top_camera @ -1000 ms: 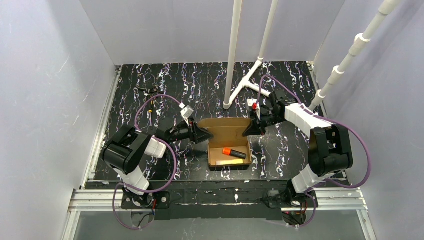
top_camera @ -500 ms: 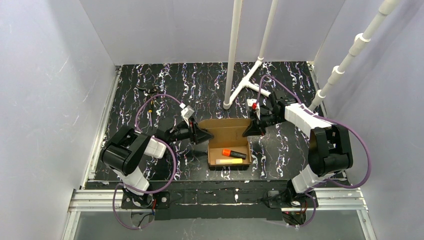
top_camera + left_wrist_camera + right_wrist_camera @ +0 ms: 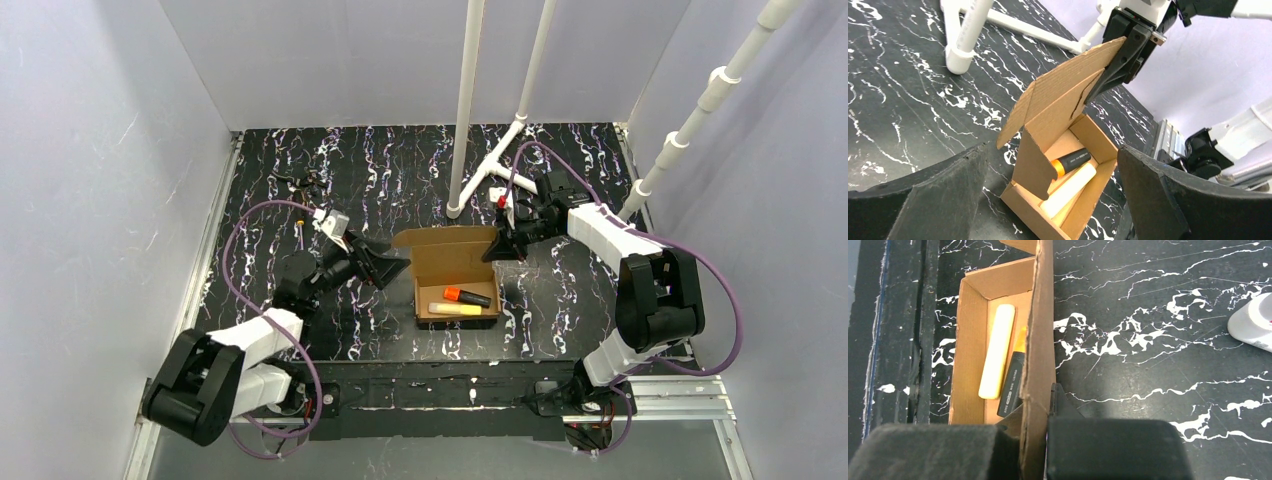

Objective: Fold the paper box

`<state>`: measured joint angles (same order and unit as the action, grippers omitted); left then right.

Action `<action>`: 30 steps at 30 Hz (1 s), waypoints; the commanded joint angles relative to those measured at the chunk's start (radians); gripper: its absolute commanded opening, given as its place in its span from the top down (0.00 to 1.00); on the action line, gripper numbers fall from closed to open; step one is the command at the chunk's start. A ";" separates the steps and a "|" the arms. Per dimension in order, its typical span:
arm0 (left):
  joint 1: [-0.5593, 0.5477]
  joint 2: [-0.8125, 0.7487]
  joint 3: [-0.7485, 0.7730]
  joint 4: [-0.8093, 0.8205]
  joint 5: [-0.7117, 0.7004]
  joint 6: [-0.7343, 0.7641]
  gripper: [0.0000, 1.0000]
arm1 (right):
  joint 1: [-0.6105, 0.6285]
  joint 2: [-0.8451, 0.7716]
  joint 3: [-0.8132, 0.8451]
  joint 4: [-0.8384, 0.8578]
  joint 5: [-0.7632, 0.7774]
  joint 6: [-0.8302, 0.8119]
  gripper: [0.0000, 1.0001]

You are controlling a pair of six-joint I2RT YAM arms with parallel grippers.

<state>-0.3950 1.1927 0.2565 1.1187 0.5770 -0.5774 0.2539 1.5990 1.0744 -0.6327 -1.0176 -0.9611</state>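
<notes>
The paper box (image 3: 452,268) is a brown cardboard tray standing in the middle of the black marbled table, with its lid flap (image 3: 445,238) raised at the far side. Inside lie an orange-and-black marker (image 3: 467,296) and a pale yellow one (image 3: 455,309). My right gripper (image 3: 497,250) is shut on the right end of the lid flap. In the right wrist view the cardboard edge (image 3: 1040,340) runs between the pads (image 3: 1113,450). My left gripper (image 3: 400,265) is open, just left of the box and apart from it. In the left wrist view the box (image 3: 1098,190) shows between the wide fingers (image 3: 923,200).
A white pipe stand (image 3: 455,205) rises behind the box, with a T-shaped pipe foot (image 3: 505,160) to its right. Small dark bits (image 3: 300,182) lie at the back left. Pale walls close in three sides, and a metal rail (image 3: 430,395) runs along the near edge.
My left gripper has opened wide and drawn back left from the box's left side. My right gripper has kept its grip and raised the lid flap a little.
</notes>
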 commanded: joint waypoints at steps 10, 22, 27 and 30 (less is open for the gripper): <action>0.013 0.053 0.095 -0.258 0.014 -0.135 0.50 | 0.002 -0.014 0.028 -0.004 0.102 -0.039 0.73; -0.013 0.091 0.113 -0.258 0.039 -0.163 0.64 | -0.041 -0.075 0.019 -0.062 0.088 -0.063 0.44; -0.030 0.103 0.114 -0.258 0.034 -0.167 0.65 | -0.053 -0.093 0.015 -0.115 0.086 -0.122 0.42; -0.041 0.114 0.120 -0.258 0.029 -0.172 0.65 | -0.053 -0.094 0.017 -0.137 0.072 -0.149 0.43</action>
<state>-0.4206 1.2961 0.3450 0.8585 0.5953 -0.7452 0.2024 1.5314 1.0790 -0.7094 -0.9157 -1.0504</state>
